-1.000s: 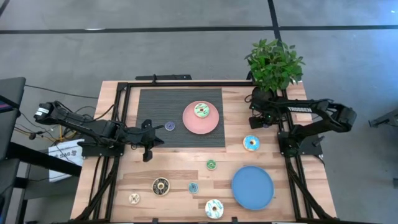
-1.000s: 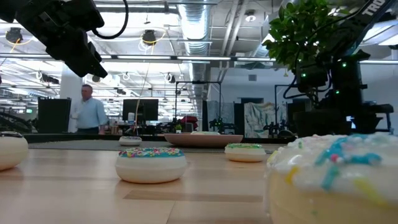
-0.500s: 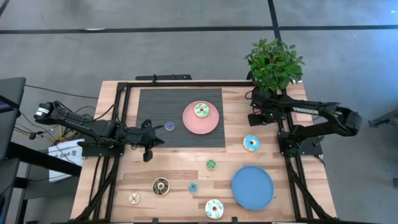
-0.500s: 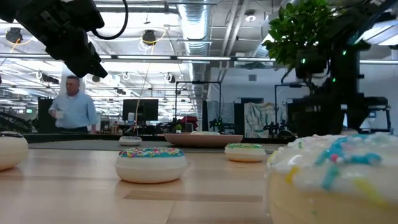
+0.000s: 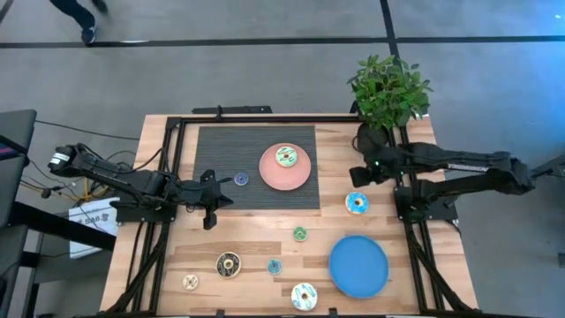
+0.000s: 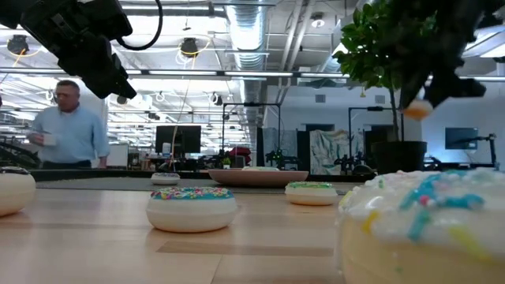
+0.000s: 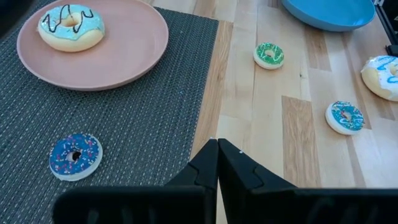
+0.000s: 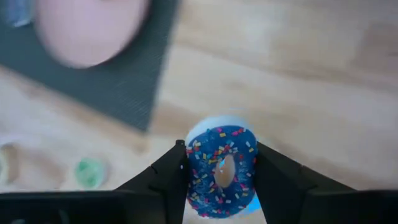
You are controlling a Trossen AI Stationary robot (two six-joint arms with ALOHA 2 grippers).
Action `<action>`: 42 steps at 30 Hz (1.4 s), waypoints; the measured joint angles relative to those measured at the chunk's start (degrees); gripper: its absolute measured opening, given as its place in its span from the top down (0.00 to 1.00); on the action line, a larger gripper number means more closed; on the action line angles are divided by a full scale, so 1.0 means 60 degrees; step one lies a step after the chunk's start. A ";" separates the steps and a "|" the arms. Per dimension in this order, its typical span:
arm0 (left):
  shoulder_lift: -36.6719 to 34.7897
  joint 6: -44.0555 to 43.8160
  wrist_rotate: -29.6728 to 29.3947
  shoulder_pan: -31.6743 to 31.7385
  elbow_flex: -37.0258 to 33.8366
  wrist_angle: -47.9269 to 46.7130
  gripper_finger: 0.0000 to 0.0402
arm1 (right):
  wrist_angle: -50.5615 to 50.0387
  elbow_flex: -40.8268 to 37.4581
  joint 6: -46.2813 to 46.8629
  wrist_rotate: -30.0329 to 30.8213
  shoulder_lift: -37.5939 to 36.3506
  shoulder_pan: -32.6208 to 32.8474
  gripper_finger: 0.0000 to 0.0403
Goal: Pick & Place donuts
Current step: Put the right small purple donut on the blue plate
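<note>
The right arm is extending left across the tabletop, its right pincer gripping a blue sprinkled donut above another donut. The left pincer is waiting closed near the mat.

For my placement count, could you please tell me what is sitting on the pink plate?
One donut with pale blue icing and a dark drizzle lies on the pink plate. Nothing else shows there; the patch beneath the donut is covered.
</note>
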 joint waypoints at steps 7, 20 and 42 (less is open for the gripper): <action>0.0000 0.0004 0.0000 0.0000 0.0000 0.0000 1.00 | 0.0003 0.0824 0.2716 0.0571 0.0947 0.3382 0.67; 0.0000 0.0008 0.0002 0.0000 0.0002 0.0000 1.00 | 0.0552 0.0971 0.8883 0.0732 0.4214 0.8279 0.66; 0.0000 -0.0051 0.0084 0.0004 0.0004 0.0000 1.00 | 0.1195 0.0971 1.1061 0.0912 0.6167 0.9754 0.48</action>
